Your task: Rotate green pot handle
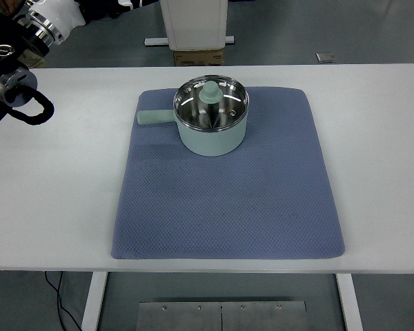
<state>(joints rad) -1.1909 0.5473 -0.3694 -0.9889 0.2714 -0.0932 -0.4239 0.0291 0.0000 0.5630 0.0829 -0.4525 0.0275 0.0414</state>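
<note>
A pale green pot [212, 134] stands upright at the back middle of a blue-grey mat [228, 207]. It carries a glass lid with a green knob [211, 91]. Its green handle [155, 118] points left. My left arm [52, 21] shows at the top left corner, far from the pot. Its hand is almost wholly cut off by the top edge. My right arm is out of view.
A black cable loop [29, 107] of the left arm hangs over the table's left end. Beyond the table's far edge stand a white post [193, 24] and a cardboard box [199, 57]. The white table [379, 138] lies bare around the mat.
</note>
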